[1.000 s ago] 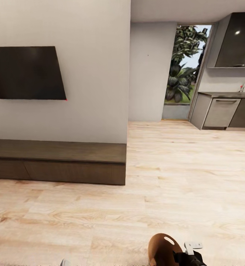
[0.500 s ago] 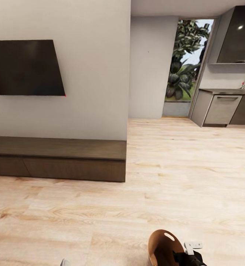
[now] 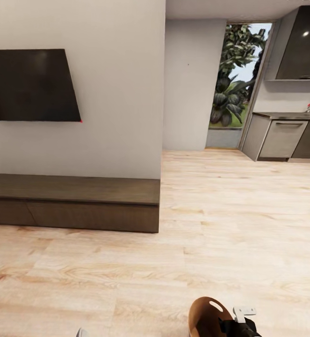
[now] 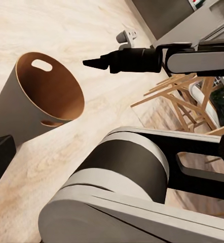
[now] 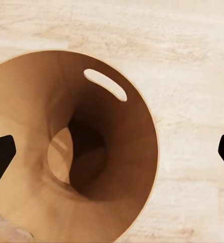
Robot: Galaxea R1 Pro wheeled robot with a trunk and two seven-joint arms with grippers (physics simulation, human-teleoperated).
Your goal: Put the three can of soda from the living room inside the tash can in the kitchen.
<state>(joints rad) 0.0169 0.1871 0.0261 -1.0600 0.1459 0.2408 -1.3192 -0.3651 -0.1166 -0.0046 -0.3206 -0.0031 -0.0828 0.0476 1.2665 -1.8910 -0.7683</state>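
The tash can stands at the bottom edge of the head view, pale grey outside and glossy brown inside, with a slot near its rim. My right gripper hovers just to its right. In the right wrist view I look straight into the tash can, and the right gripper is open, its dark fingertips far apart. The left wrist view shows the tash can standing upright on the floor. My left gripper is open and holds nothing. The cans of soda are out of view.
A low dark wood bench runs along a white wall with a black TV at the left. Light plank floor leads to grey kitchen cabinets and a glass door. Wooden chair legs stand behind me.
The head view has shifted slightly: TV and kitchen sit a little higher in the picture. The tash can and right gripper keep their place at the bottom edge.
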